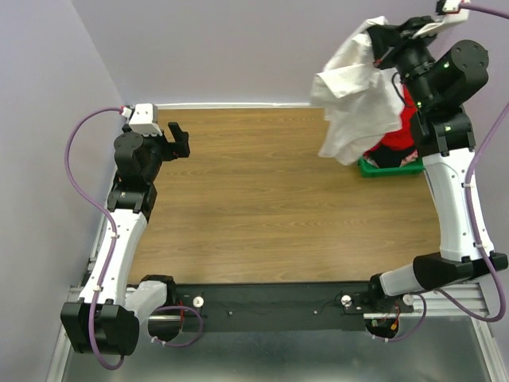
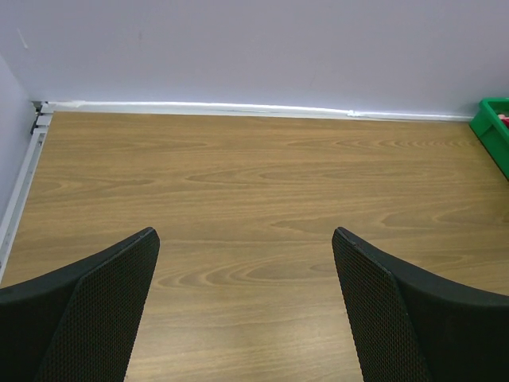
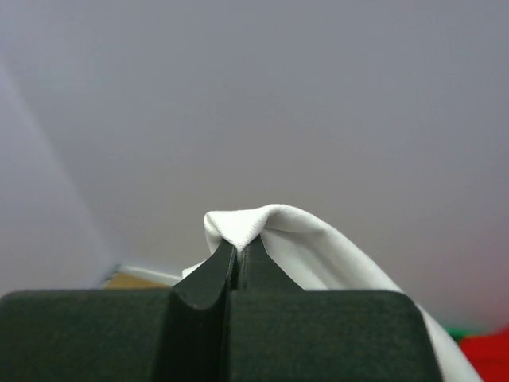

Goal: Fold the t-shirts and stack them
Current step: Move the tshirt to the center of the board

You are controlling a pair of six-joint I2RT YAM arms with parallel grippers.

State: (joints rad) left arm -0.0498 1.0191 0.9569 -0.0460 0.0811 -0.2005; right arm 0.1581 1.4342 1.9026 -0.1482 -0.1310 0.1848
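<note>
A white t-shirt (image 1: 358,95) hangs bunched in the air at the far right, above the table's back edge. My right gripper (image 1: 383,38) is raised high and shut on a fold of it; in the right wrist view the white cloth (image 3: 274,231) drapes over the pinched fingertips of the gripper (image 3: 239,248). A red t-shirt (image 1: 406,131) lies in the green bin (image 1: 390,169) below the hanging one. My left gripper (image 1: 176,139) hovers at the far left of the table, open, with only bare wood between its fingers (image 2: 111,302).
The wooden table (image 1: 262,199) runs to a lilac back wall with a white strip along its foot (image 2: 238,107). The green bin's corner (image 2: 495,127) shows at the right edge of the left wrist view. A side wall stands close on the left.
</note>
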